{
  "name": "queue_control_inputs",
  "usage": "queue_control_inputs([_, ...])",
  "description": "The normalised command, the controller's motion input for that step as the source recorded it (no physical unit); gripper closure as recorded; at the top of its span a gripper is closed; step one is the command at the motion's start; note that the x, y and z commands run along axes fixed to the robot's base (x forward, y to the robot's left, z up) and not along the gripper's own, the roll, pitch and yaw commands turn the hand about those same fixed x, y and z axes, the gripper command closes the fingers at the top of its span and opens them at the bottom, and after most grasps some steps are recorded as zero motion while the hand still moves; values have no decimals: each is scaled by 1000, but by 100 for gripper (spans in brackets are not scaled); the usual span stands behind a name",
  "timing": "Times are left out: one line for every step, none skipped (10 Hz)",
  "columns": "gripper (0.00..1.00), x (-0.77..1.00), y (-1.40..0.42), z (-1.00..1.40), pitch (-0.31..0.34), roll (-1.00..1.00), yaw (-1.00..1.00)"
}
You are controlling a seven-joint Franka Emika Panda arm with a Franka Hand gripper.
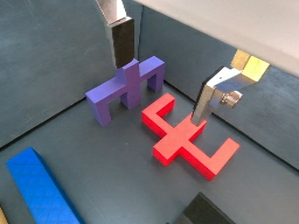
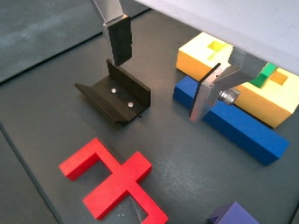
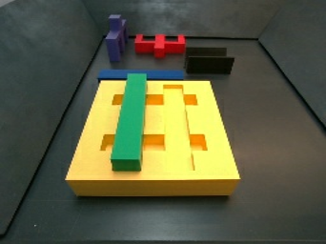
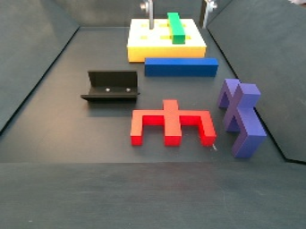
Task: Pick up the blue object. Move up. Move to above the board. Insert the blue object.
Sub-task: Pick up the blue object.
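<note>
Hanging above the floor in both wrist views, the gripper [image 1: 163, 76] has its 2 fingers [image 2: 118, 39] spread apart with nothing between them. In a wrist view the purple block [image 1: 125, 90] and red piece [image 1: 184, 137] sit under it; the fixture [image 2: 115, 96] shows too. In a side view the blue object [image 4: 181, 66] lies flat on the floor just beside the board [image 4: 149, 45], possibly touching it. The green bar [image 3: 132, 115] rests in a groove.
</note>
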Motion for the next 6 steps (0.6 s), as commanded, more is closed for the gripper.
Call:
queue_control_inputs([0, 0, 0, 0, 0, 9, 0])
queue_control_inputs([0, 37, 0, 0, 0, 0, 0])
queue_control_inputs([0, 34, 34, -69, 0, 0, 0])
queue_control_inputs([0, 131, -120, -189, 0, -26, 0])
queue_control_inputs([0, 251, -680, -209, 0, 0, 0])
queue_control_inputs([0, 206, -1000, -266, 0, 63, 0])
